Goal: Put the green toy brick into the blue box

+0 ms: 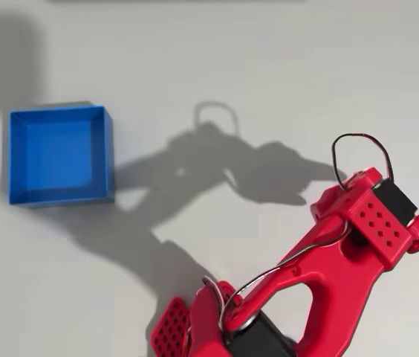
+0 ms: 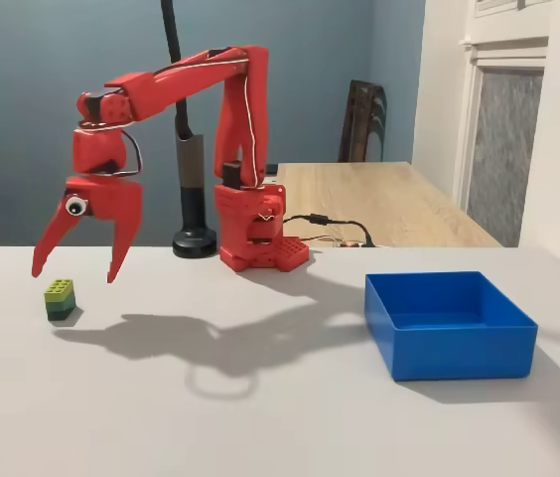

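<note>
The green toy brick (image 2: pixel 60 298) sits on the white table at the left of the fixed view, lime green above a darker base, studs up. My red gripper (image 2: pixel 74 275) hangs open just above and slightly right of it, fingers pointing down and spread, nothing between them. In the overhead view the red arm (image 1: pixel 358 223) reaches to the right edge, and the brick is hidden there. The blue box (image 2: pixel 449 323) stands empty at the right of the fixed view and the blue box (image 1: pixel 59 154) lies at the left of the overhead view.
The arm's red base (image 2: pixel 256 229) stands at the table's back, beside a black lamp stand (image 2: pixel 194 238). A wooden table (image 2: pixel 389 204) lies behind. The arm's shadow falls across the white table between brick and box.
</note>
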Robot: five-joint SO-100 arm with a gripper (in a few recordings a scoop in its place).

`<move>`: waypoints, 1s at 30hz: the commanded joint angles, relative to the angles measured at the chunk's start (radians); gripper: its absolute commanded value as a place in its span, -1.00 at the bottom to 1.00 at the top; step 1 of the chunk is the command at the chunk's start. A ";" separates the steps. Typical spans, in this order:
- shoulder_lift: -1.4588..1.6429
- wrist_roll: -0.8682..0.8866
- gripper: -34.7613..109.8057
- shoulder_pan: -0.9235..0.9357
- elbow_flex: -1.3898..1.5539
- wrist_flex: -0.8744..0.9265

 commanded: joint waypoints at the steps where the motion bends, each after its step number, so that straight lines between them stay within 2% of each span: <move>1: -0.008 0.008 -0.05 0.034 -0.069 -0.017; 18: -0.143 0.012 -0.09 0.081 -0.083 -0.144; 30: -0.144 0.012 -0.28 0.083 0.061 -0.299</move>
